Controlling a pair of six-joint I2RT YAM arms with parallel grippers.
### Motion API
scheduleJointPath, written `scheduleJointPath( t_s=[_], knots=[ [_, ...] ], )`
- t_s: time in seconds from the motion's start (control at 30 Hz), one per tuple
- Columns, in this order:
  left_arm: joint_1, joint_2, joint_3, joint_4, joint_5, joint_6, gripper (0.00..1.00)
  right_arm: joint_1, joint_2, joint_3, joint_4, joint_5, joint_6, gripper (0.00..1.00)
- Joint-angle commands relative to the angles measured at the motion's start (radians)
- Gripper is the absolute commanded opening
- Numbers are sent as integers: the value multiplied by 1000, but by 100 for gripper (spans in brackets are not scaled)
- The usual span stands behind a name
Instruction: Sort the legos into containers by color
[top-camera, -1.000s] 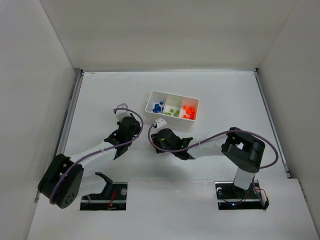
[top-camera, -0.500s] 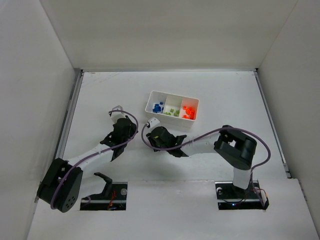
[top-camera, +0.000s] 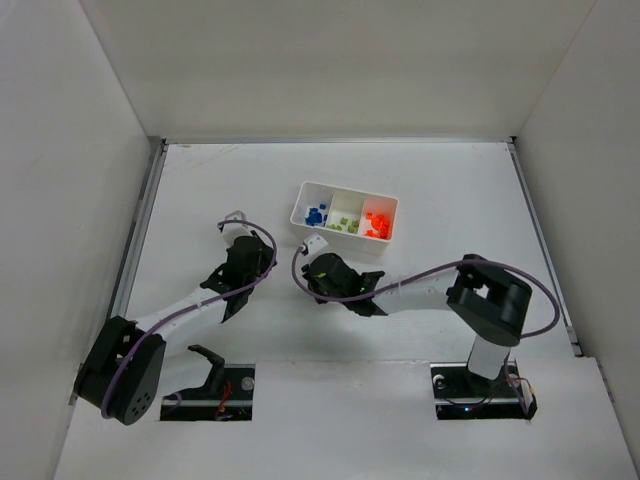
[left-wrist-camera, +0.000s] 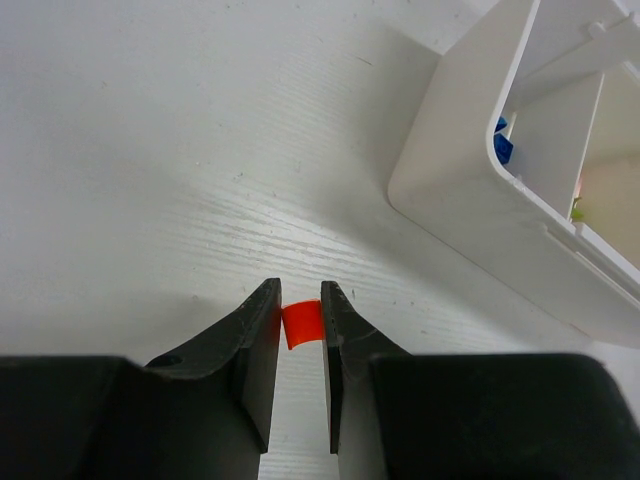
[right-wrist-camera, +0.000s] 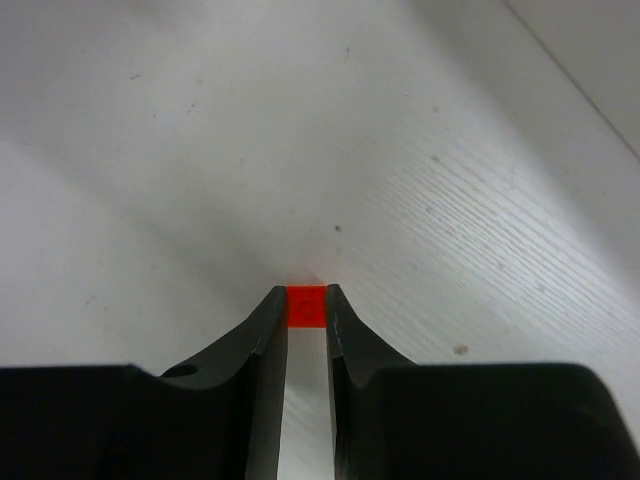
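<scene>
The white tray (left-wrist-camera: 455, 195) lies ahead and to the right of the left gripper (left-wrist-camera: 299, 305), whose jaws clamp an orange brick (left-wrist-camera: 302, 326) at their tips. The right gripper (right-wrist-camera: 307, 298) pinches a second orange brick (right-wrist-camera: 307, 306) the same way. The overhead view shows the tray's blue legos (top-camera: 316, 213), green legos (top-camera: 343, 224) and orange legos (top-camera: 376, 222); neither held brick is visible there.

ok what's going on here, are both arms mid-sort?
Yes. The left gripper is shut on an orange brick just short of the white tray. The right gripper is shut on a second orange brick low by the table. The tray already holds blue bricks, green bricks and orange bricks, one colour per compartment.
</scene>
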Motion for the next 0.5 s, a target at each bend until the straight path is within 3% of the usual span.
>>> scheduleJointPath(
  t_s=[0.0,0.23,0.47],
  knots=[
    [-11,-4,11,36,2,-9,13,-12,-148,-30,21,6,36,19],
    [-82,24,52,44,-6,-18,13,-190,-346,-57,-32,129,37,19],
    [-163,67,123,60,-21,-20,13,-371,-340,-34,-22,215,27,19]
  ],
)
